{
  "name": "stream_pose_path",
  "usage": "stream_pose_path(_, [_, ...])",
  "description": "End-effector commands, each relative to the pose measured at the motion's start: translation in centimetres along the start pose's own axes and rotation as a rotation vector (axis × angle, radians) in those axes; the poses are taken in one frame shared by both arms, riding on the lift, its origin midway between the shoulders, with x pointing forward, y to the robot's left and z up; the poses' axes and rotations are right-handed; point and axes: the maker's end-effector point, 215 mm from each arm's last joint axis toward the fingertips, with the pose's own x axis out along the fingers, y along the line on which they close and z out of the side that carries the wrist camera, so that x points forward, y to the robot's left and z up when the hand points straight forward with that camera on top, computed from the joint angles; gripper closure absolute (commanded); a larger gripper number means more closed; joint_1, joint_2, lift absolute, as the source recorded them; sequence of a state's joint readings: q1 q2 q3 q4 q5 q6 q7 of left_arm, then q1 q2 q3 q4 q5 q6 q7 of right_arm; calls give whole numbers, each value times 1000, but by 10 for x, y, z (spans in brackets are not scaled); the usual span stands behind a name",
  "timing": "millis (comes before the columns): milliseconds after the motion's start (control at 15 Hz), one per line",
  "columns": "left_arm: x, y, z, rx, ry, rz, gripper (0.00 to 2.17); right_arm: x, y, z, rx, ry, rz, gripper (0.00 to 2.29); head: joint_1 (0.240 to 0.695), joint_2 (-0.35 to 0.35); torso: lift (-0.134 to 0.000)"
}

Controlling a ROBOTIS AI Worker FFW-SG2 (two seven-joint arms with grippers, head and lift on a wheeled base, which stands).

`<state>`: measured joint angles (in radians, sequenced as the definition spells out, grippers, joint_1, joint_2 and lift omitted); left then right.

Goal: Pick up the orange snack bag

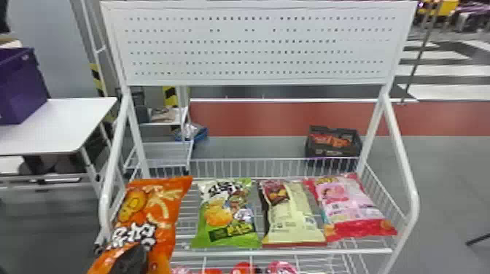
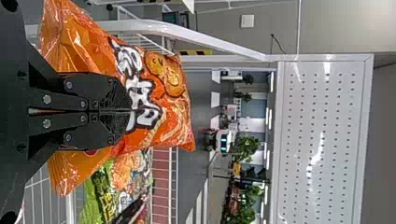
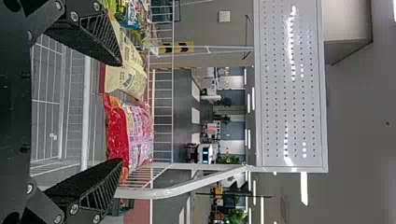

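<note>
At the front left corner of a white wire rack (image 1: 284, 251), the robot's left gripper (image 1: 128, 259) clamps an orange snack bag (image 1: 166, 204), its two black fingers pressed together on the packaging. The bag leans at a tilt, its upper end angled toward the rack's middle, and masks part of the rack's left side frame and front rail. The right gripper (image 3: 121, 112), before the rack's right half, has its fingers spread wide, nothing between them.

Three more bags lie in a row on the rack's upper shelf: one green (image 1: 228, 215), one cream (image 1: 291, 218) and one pink and red (image 1: 350, 207), making four with the orange. Bare wire shows in a narrow strip between orange and green; the cream and pink bags crowd together. The front rail runs just before the row, the wire fence just behind it, and a slim margin separates the pink bag from the right side wall. At least three red or pink packages (image 1: 246, 268) peek out on the rack's lower level.

Above the rack's rear stands one white pegboard (image 1: 255, 47). Left of the rack, one purple bin (image 1: 22, 83) sits on a white table (image 1: 58, 127); beyond its back fence, one black crate (image 1: 333, 151) rests on the floor.
</note>
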<state>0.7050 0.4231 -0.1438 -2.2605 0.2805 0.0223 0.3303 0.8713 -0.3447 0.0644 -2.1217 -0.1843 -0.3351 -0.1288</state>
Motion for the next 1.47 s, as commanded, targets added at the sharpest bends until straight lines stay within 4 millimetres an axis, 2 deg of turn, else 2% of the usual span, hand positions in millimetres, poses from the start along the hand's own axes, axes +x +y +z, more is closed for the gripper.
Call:
stream_pose_path(0, [-20,0,8,-29,-46,3,1352,0,-1,0,0,0,-3,167,499,0,0])
stream_pose_path(133, [-41,3,20,-30,-106,19,1352,0,0,-2,2,3,-4,167,499,0,0])
stream_pose_path(200, [-49,5,17,-34,-110,24,1352,0,-1,-1,1,1,-5,167,499,0,0])
stream_pose_path(533, [-71,10,-4,-19,-87,48,1352,3,-3,-10,2,12,-5,167,499,0,0])
stream_pose_path(733, [-81,13,7,-26,-130,59,1352,4,-3,-13,2,16,-4,167,499,0,0])
stream_pose_path(1000, [-87,14,11,-25,-147,59,1352,4,-2,-11,2,13,-4,171,499,0,0])
stream_pose_path(1400, [-86,19,5,-17,-146,63,1352,3,0,-9,5,10,0,167,499,0,0])
